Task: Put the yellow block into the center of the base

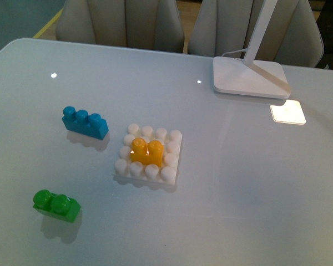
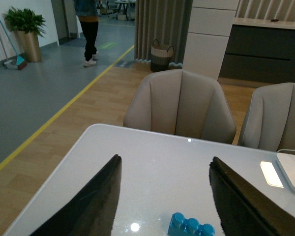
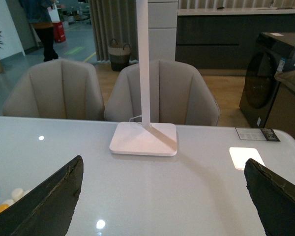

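Front view shows the yellow block [image 1: 146, 151] seated on the base [image 1: 172, 173], occupying the middle studs with a ring of white studs left visible around it; neither arm appears in this view. The block looks level and square to the stud grid, glossy orange-yellow, two round studs on top, with no visible tilt or gap, though seating depth cannot be confirmed from this angle. Judgement: insertion appears complete, and the step in hand is holding clear. To do that well, both arms should keep high and away from the base so nothing nudges the block or slides the plate on the smooth table [image 1: 255, 188]. The left gripper [image 2: 164, 196] is partly open and empty, above the blue brick [image 2: 191, 225]. The right gripper [image 3: 162, 196] is spread wide with nothing between its fingers, facing the lamp foot [image 3: 143, 139]. The green brick [image 1: 56, 205] lies well apart from the base.
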### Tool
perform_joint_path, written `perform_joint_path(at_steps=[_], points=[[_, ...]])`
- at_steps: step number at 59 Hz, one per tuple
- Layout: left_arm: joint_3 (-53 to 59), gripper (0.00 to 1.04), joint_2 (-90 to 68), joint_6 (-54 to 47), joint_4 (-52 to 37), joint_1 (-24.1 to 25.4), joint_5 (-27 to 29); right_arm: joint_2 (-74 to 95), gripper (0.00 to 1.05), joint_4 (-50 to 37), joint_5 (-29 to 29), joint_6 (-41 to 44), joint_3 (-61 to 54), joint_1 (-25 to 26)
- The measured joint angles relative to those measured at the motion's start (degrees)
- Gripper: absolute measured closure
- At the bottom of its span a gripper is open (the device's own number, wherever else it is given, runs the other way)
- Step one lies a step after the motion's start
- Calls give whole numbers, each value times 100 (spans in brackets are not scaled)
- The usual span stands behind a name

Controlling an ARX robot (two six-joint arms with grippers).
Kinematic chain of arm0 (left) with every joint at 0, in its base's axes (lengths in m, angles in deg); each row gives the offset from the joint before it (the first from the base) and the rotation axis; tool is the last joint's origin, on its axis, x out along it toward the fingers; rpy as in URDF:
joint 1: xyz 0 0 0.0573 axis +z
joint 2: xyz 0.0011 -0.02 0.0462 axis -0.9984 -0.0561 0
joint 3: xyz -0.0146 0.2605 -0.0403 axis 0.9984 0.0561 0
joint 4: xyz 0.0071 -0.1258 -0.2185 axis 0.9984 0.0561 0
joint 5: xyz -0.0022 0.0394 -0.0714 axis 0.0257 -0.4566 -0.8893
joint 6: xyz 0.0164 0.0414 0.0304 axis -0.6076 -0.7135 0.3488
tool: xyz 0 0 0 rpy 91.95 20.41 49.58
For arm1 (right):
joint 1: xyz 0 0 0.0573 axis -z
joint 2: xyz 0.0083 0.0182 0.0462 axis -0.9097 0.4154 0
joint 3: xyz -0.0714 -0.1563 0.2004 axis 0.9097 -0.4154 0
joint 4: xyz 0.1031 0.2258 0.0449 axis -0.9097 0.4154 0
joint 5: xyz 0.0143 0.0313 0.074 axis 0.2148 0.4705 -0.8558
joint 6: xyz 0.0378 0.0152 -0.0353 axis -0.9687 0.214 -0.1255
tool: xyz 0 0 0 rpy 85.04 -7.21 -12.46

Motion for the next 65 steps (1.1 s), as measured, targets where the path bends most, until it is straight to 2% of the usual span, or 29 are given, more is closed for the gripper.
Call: perform_joint_path(at_steps=[4,6,15,39,42,65], points=[[289,69,295,-59,-4,-92,118,0,9,0,0,0,0,2],[380,76,415,-63,28,-260,404,0,9,0,0,0,0,2],[669,102,872,-96,195,-540,520,0,9,0,0,0,0,2],[1134,102,2197,-105,1043,-549,549,0,9,0,0,0,0,2],[1294,102,2297,-105,916,-549,551,0,9,0,0,0,0,2],[1327,102,3602,-107,2159,-549,551,0,9,0,2,0,0,2]])
